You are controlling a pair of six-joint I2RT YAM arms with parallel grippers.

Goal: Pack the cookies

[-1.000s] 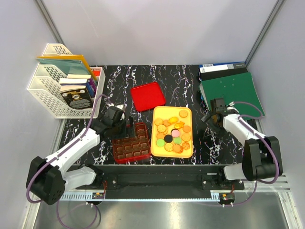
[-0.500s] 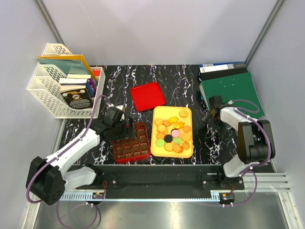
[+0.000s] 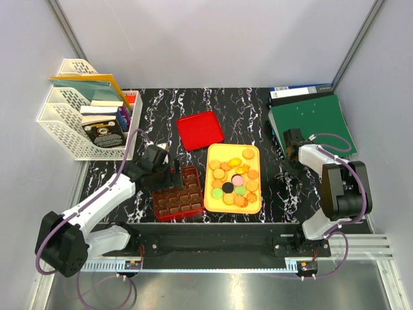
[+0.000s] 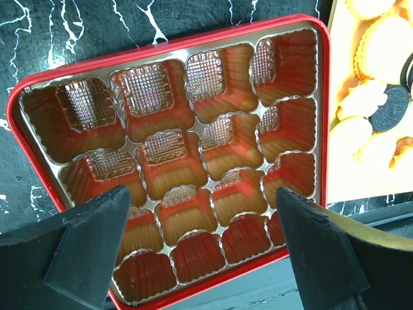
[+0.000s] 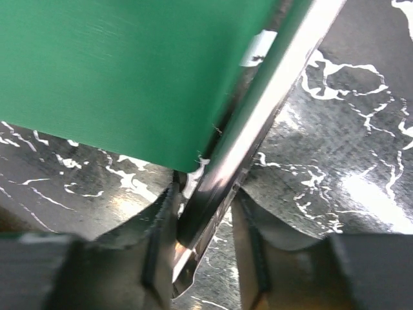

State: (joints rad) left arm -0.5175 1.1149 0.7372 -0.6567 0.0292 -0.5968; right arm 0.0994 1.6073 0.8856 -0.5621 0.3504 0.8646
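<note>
The cookies (image 3: 233,177) lie in a heap on the yellow tray (image 3: 223,151): mostly orange, with a few green, pink and black ones. Some cookies (image 4: 381,51) also show at the right edge of the left wrist view. My left gripper (image 3: 169,174) hangs open over the red grid box (image 3: 177,199). In the wrist view its fingers straddle the empty cups of the box (image 4: 174,155), and the left gripper (image 4: 201,194) holds nothing. My right gripper (image 3: 292,139) is at the near left corner of the green folder (image 3: 313,123). The right gripper (image 5: 203,213) pinches the folder's metal edge (image 5: 258,129).
A flat red lid (image 3: 200,130) lies behind the tray. A white file rack (image 3: 84,123) with papers stands at the back left. A blue binder (image 3: 300,91) lies under the green folder at the back right.
The right arm has folded back on itself and its jaws have narrowed from wide open onto the folder's edge. The left arm has barely moved.
</note>
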